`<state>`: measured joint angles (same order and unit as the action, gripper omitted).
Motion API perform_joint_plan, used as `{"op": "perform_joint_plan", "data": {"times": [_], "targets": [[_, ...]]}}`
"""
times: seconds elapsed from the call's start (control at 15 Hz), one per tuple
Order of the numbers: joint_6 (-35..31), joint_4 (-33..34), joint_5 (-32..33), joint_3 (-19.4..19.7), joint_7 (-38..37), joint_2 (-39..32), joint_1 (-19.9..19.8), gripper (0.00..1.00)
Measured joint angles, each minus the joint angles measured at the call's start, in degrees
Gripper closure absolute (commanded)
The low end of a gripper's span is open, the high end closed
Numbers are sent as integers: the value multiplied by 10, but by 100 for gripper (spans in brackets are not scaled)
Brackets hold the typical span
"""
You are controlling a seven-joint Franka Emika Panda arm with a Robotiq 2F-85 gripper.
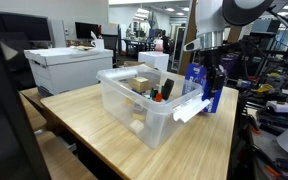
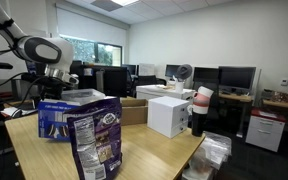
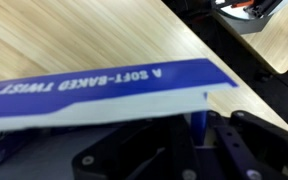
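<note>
left to right in an exterior view: white box [image 1: 69, 68], clear bin [image 1: 134, 110] mid-table [image 1: 84, 122], then the blue snack box [image 1: 193, 80], upright just beside the bin near the table's right edge. jaws look pinched on its top edge, w/ a blue sliver between them in the wrist view. prob light, thin cardboard – slippery, contents crushable. best held by the flat top edge, not the broad sides.
</note>
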<state>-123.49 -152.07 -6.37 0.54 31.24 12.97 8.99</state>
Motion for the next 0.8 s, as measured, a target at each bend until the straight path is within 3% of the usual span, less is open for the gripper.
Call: {"op": "perform_joint_plan", "data": {"times": [0.4,0.67,0.8], "targets": [[37,39,51,-13,-37,28,0,95],[177,186,150,-58,-36,51,7,95],[210,234,171,-72,-36,47,15,95]]}}
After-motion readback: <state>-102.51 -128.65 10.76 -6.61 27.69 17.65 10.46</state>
